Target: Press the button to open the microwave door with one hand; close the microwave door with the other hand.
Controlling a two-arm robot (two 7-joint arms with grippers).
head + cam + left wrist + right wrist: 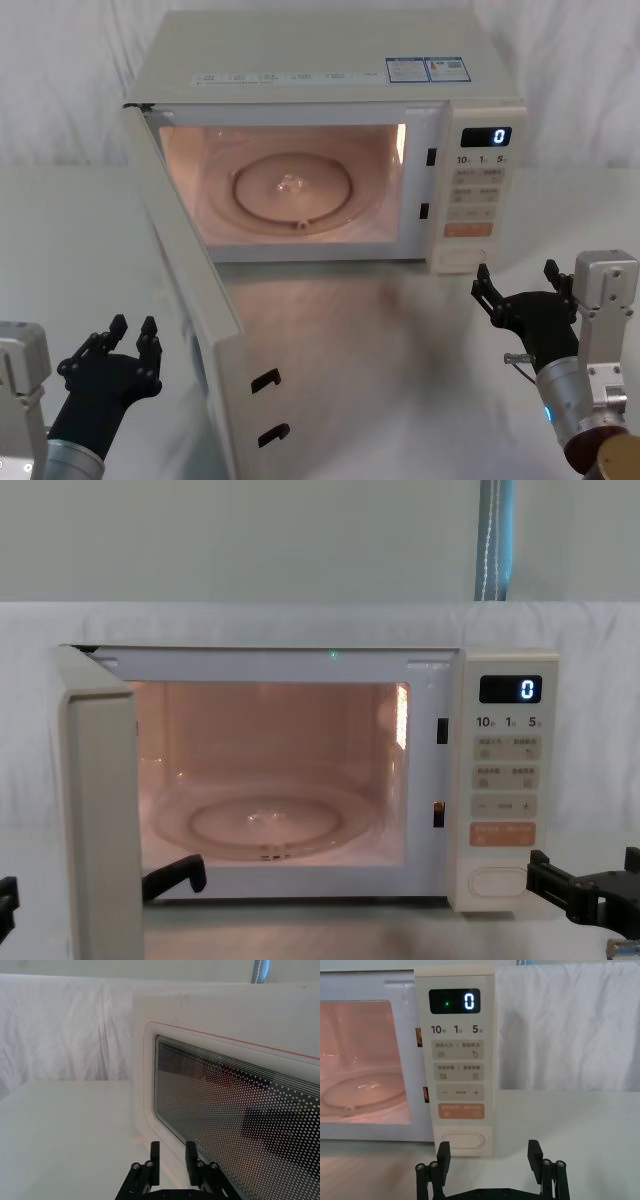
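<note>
One wide cream button (463, 1140) sat at the foot of the control panel (455, 1060), just ahead of the right gripper (489, 1152), whose jaws stood spread and empty. Beyond the left gripper (133, 328), jaws parted narrowly and holding nothing, the microwave door (190, 300) hung swung wide over the tabletop (400, 380), the cavity lit.

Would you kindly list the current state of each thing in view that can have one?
microwave door: swung wide open, hinged at the left.
cavity light: on, glowing inside.
glass turntable: in place, bare.
display: lit, reads 0.
button: unpressed, nothing touching it.
left pincer: open, outside the door, facing its window.
right pincer: open, just in front of the button, clear of it.
</note>
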